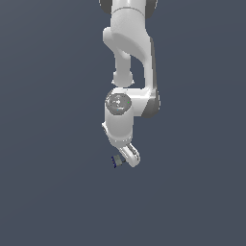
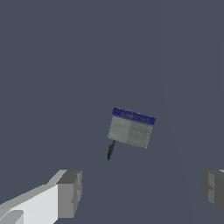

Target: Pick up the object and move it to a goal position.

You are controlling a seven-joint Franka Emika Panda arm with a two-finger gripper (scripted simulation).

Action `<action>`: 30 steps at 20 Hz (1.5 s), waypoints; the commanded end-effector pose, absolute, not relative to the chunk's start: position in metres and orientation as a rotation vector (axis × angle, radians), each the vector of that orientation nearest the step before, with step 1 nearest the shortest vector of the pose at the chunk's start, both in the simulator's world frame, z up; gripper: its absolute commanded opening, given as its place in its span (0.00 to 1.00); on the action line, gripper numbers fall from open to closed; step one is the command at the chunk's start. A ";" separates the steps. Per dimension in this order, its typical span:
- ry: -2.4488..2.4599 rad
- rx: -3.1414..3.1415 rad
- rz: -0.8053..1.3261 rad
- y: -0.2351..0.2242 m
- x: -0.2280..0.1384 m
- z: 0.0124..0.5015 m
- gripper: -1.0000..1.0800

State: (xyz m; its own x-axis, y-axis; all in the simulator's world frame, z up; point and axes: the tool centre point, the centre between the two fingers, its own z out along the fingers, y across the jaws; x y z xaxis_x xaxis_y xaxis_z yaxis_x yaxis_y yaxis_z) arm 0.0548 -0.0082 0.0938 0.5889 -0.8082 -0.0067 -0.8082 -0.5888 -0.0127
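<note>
White hand (image 2: 140, 192) spread wide, empty, near small grey-green flat block with dark blue edge (image 2: 130, 128). Grasp, lift and transfer not yet done.

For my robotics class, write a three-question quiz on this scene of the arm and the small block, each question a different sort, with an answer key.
1. True or false: the gripper is closed on the block.
2. Multiple choice: the block's edge strip is A) red, B) dark blue, C) yellow.
3. Short answer: in the exterior view, on which side of the fingertips does the block appear?

Key:
1. False; the fingers stand wide apart, with the block apart from them.
2. B.
3. The exterior view's left.
</note>
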 end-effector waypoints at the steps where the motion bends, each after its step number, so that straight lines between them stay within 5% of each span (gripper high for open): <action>1: 1.513 -2.741 0.001 -0.011 0.057 0.086 0.96; 30: 1.772 -2.594 0.001 -0.018 0.061 0.020 0.96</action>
State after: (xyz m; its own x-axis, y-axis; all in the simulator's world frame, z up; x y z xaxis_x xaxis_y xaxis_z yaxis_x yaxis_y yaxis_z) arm 0.0613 -0.0178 0.0270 0.3646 -0.9312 -0.0005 -0.9312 -0.3646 0.0005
